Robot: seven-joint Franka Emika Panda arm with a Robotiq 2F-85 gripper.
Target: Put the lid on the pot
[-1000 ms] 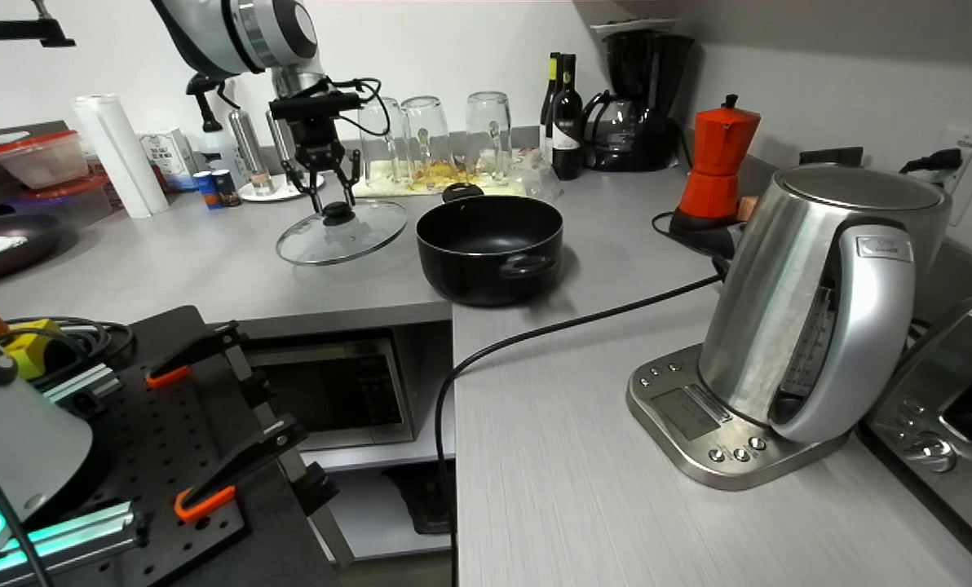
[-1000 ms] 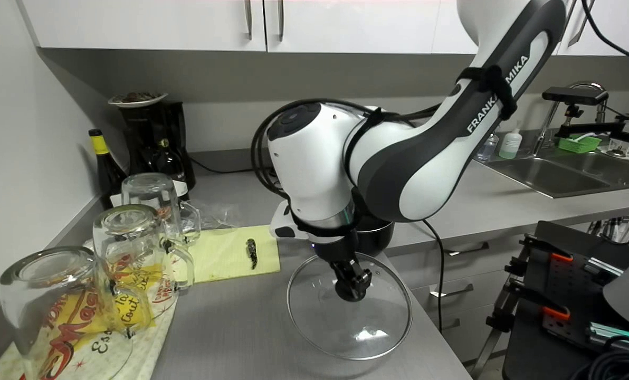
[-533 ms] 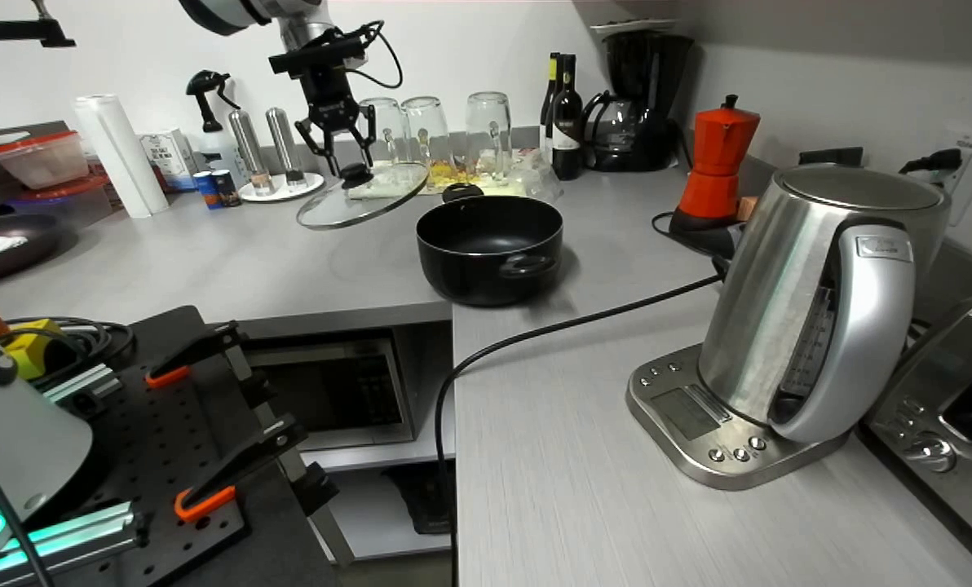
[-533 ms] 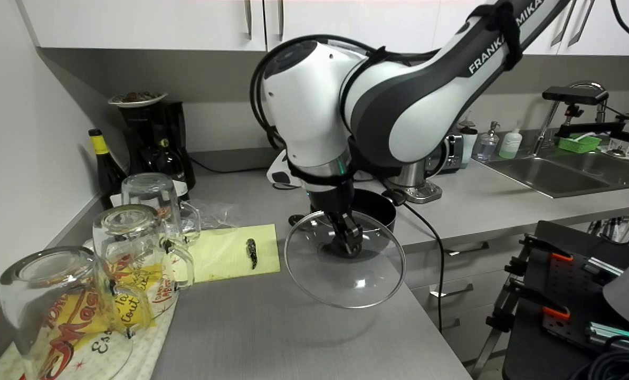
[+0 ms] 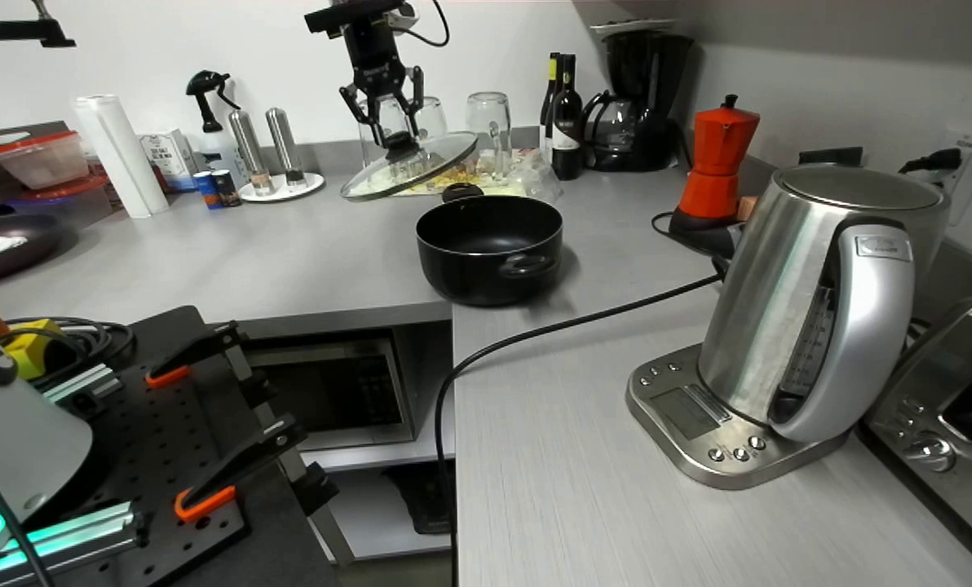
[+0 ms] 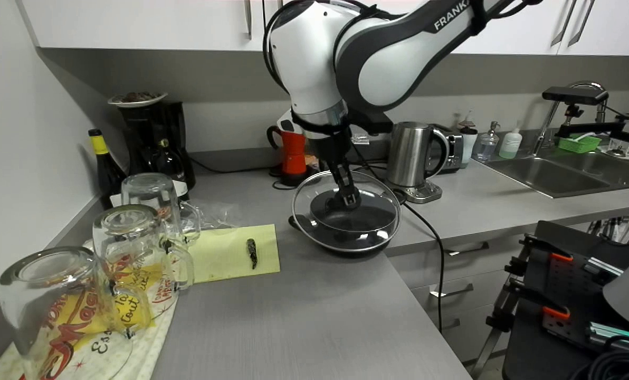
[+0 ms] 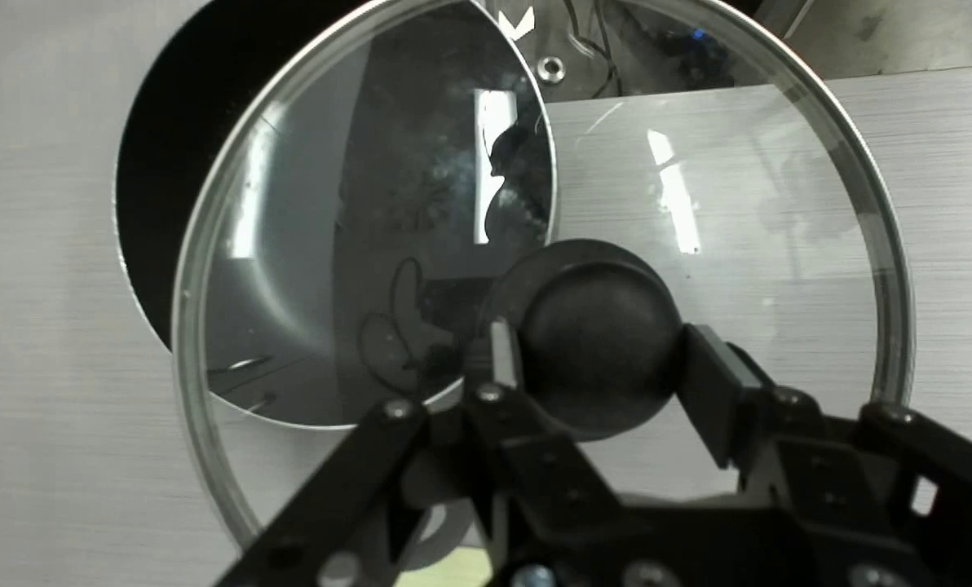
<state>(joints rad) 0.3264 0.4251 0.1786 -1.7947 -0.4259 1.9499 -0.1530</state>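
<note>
The clear glass lid [image 5: 441,156] hangs above the counter, tilted with its right side higher in an exterior view. My gripper [image 5: 394,140] is shut on its black knob, with a finger pad on each side of the knob in the wrist view [image 7: 600,355]. The open black pot [image 5: 486,273] stands on the counter, lower and to the right of the lid there. In an exterior view the lid [image 6: 356,232] overlaps the pot, mostly seen through the glass. In the wrist view the lid [image 7: 763,204] covers part of the pot [image 7: 160,187], which sits off to the upper left.
Glass mugs [image 6: 127,253] stand behind the lid, near a yellow cloth [image 6: 235,258]. A steel kettle [image 5: 779,310] on its base and a red moka pot [image 5: 714,163] stand right of the pot. A black cord [image 5: 584,314] crosses the counter by the pot.
My gripper has lifted the lid off the counter and carried it up and toward the pot. The lid has become more tilted. The pot has not moved.
</note>
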